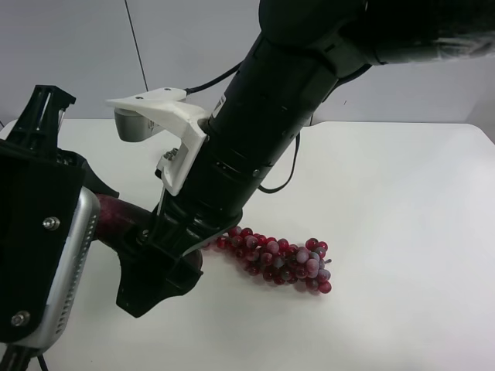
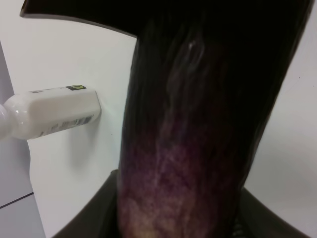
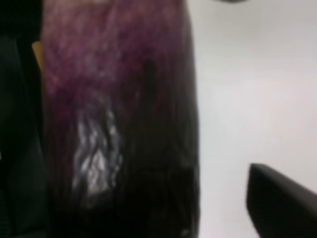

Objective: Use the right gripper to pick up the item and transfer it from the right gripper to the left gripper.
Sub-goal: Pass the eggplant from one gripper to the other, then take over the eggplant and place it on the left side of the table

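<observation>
The dark purple eggplant (image 1: 116,219) hangs above the table between the two grippers. It fills the right wrist view (image 3: 119,129) and the left wrist view (image 2: 193,129). The left gripper (image 1: 89,205), with the silver perforated plate, is shut on the eggplant; its fingers (image 2: 99,218) press against both sides. The right gripper (image 1: 143,247), on the arm with the white mount, is around the eggplant. One of its fingers (image 3: 282,203) stands clear of the eggplant with a gap, so it is open.
A bunch of red grapes (image 1: 278,259) lies on the white table (image 1: 387,232), just right of the right gripper. A white bottle (image 2: 49,111) stands upright on the table, seen only in the left wrist view.
</observation>
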Tool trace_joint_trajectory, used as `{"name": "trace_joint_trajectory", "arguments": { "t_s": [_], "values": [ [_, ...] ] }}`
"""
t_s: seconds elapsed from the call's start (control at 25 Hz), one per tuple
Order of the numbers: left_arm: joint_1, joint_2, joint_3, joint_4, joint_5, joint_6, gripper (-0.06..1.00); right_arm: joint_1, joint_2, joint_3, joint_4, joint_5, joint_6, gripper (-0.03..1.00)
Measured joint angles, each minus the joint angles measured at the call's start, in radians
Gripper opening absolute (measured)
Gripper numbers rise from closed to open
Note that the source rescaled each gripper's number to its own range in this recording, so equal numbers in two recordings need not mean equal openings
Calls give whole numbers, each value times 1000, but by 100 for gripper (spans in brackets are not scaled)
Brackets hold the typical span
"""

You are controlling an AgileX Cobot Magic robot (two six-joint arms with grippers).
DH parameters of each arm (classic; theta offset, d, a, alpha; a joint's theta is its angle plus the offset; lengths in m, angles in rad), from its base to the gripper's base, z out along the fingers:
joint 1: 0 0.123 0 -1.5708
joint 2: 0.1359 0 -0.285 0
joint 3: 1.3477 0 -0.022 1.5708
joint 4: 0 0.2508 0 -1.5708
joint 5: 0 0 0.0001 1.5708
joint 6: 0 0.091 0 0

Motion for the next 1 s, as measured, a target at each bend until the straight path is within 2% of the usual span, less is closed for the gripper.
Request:
{"name": "trace_joint_trajectory", "arguments": {
  "t_s": [0.12,0.36,0.68,1.0],
  "values": [
    [0,0,0,0,0,0,1,0,2,0,-20,5,0,98],
    [0,0,0,0,-1,-2,1,0,-43,0,-86,66,38,99],
    [0,0,0,0,-1,-3,1,0,-174,0,-226,212,146,100],
    [0,0,0,0,-1,-3,1,0,-301,0,-348,217,310,100]
  ]
}}
